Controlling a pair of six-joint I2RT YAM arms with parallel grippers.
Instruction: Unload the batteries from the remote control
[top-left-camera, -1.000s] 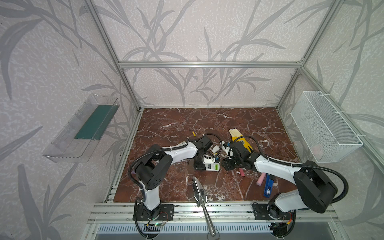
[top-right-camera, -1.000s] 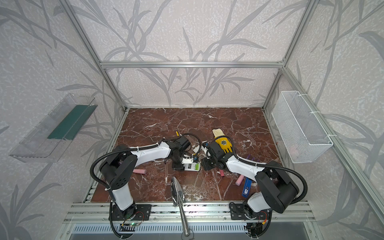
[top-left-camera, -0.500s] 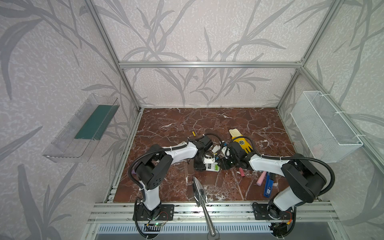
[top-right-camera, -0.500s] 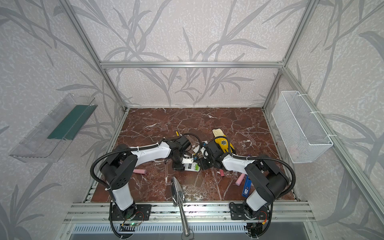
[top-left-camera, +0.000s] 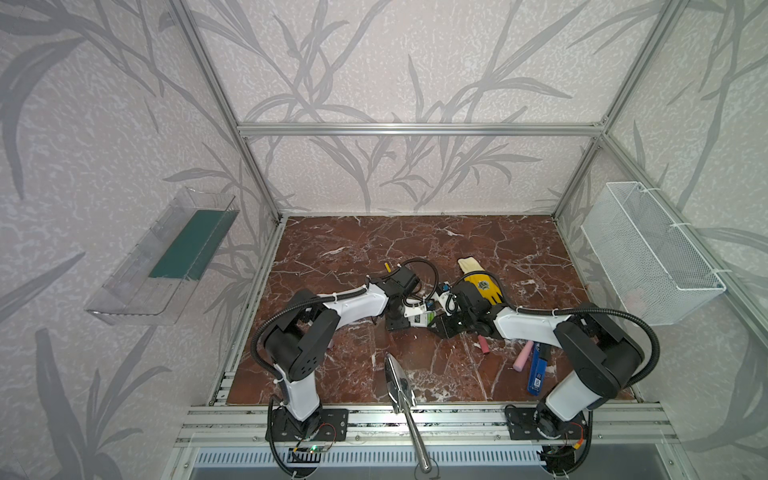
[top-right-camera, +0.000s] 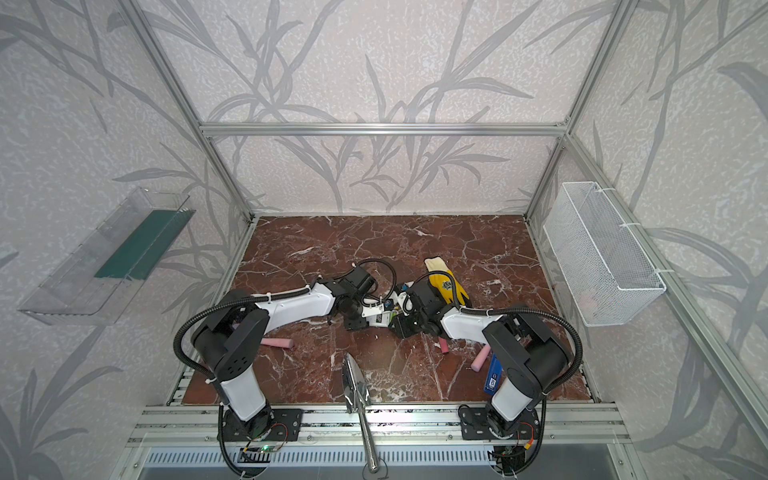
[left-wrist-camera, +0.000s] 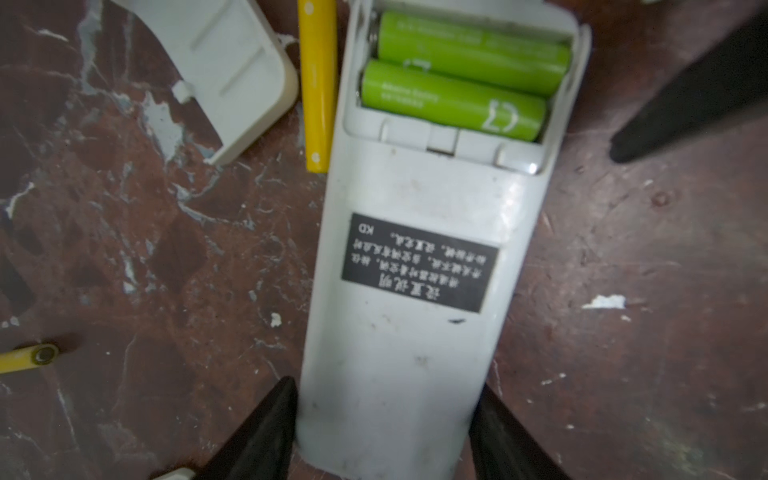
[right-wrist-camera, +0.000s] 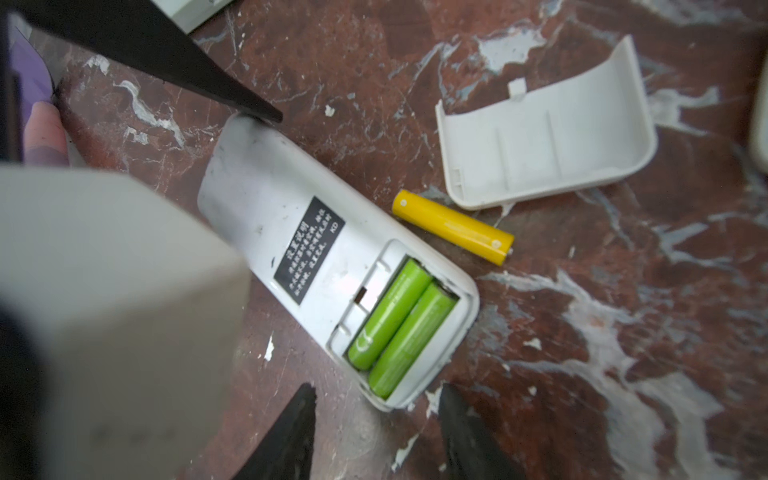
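Pinching the remote (left-wrist-camera: 407, 332) by its plain end, your left gripper (left-wrist-camera: 386, 386) steadies it. Your right gripper (right-wrist-camera: 376, 395) hangs spread at the compartment end, seemingly clear of it. The cover (right-wrist-camera: 548, 137) is off and one yellow battery (right-wrist-camera: 453, 232) lies just beside the remote, but both green batteries (right-wrist-camera: 399, 324) remain seated.

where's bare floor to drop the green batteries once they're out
Most open: the back strip of marble floor between the rear wall and the glove. Also bare: in front, between the metal scoop and the left arm's base. Crowded: around the remote, loose cover and yellow battery, and front right.
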